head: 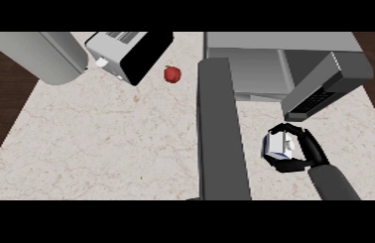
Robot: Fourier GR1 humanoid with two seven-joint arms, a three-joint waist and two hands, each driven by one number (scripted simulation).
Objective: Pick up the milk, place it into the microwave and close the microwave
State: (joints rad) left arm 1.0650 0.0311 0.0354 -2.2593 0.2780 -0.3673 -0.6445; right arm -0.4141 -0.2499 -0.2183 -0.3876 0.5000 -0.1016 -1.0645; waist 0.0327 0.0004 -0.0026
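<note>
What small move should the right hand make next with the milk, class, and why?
Probably carry the milk forward and a little left, toward the microwave. The right hand is curled round it just in front of the microwave, and the door beside it stands open, so the milk is not yet inside.

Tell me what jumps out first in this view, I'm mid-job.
First, the right hand at the lower right, curled round the milk just in front of the microwave. Next, the microwave's open door, a long dark slab running down the middle of the counter. A small red item lies near the back, beside a black-and-white appliance.
</note>
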